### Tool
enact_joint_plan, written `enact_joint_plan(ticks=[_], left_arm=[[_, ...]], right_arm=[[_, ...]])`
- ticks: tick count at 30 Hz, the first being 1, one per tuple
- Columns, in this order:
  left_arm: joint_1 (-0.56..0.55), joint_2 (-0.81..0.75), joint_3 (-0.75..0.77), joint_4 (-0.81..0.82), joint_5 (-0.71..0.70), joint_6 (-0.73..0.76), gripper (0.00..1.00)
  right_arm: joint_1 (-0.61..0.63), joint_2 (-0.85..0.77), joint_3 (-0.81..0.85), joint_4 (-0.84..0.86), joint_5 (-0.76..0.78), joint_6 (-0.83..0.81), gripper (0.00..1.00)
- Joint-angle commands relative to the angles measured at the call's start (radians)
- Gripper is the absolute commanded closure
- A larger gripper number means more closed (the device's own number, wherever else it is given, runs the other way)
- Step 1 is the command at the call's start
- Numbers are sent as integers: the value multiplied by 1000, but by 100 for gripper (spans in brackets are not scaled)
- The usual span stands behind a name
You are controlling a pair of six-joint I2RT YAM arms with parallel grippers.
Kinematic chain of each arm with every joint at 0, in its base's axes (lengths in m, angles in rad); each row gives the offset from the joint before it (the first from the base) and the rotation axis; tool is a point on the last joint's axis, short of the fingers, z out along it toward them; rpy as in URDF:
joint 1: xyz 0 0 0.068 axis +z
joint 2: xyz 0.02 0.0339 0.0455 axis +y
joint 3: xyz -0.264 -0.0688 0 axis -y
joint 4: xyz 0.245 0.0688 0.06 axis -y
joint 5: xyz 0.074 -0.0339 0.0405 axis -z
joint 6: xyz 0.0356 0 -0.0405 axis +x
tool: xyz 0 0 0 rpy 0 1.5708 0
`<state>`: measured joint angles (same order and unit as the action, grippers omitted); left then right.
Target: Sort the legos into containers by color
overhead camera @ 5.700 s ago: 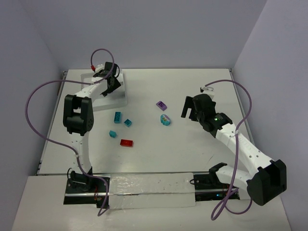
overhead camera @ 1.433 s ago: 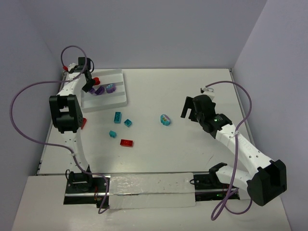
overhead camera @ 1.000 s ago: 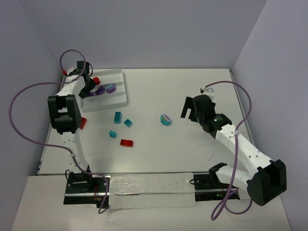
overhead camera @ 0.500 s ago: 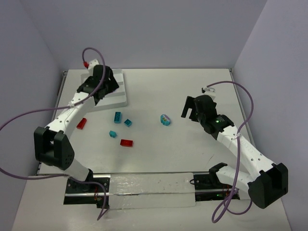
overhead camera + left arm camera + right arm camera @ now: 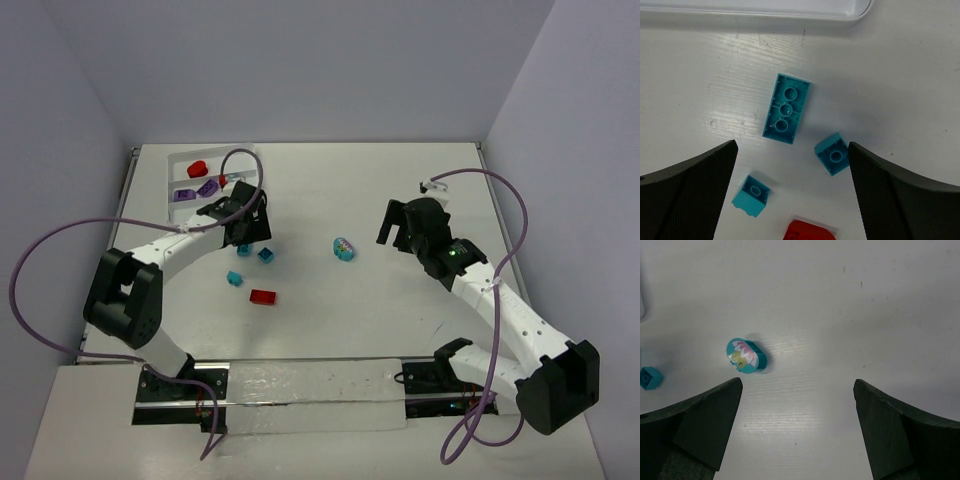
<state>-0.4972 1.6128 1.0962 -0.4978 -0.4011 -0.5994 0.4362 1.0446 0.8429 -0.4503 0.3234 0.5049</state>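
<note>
The white tray point(image 5: 232, 166) sits at the far left and holds a red brick point(image 5: 197, 167) and two purple bricks point(image 5: 206, 187). My left gripper point(image 5: 246, 230) is open and empty just in front of the tray, above the teal bricks. The left wrist view shows it point(image 5: 791, 147) over a long teal brick point(image 5: 786, 108), two small teal bricks point(image 5: 834, 154) point(image 5: 751, 195) and a red brick point(image 5: 810, 232). My right gripper point(image 5: 398, 226) point(image 5: 797, 382) is open and empty, right of the rounded teal piece point(image 5: 343, 249) point(image 5: 746, 355).
The tray's near rim point(image 5: 755, 10) runs along the top of the left wrist view. A long clear strip with black clamps point(image 5: 310, 396) lies along the table's near edge between the arm bases. A small teal brick point(image 5: 650, 378) shows at the right wrist view's left edge.
My left arm has swung off the tray toward the near right and now hangs over the teal bricks. The tray's contents are uncovered. The right arm has not moved.
</note>
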Motion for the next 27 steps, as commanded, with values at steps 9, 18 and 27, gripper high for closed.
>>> enact_joint_plan(ticks=[9,18,27], left_arm=[[-7,139,19,56,-90,-14,10],[15,194,43,71,-90,-1,31],[40,184,73,82,-20,22,77]], right_arm=[[10,-24,-4,13,13,4,0],[10,-30,-9,10,14,5,0],[9,-30,-11,6,30,4,0]])
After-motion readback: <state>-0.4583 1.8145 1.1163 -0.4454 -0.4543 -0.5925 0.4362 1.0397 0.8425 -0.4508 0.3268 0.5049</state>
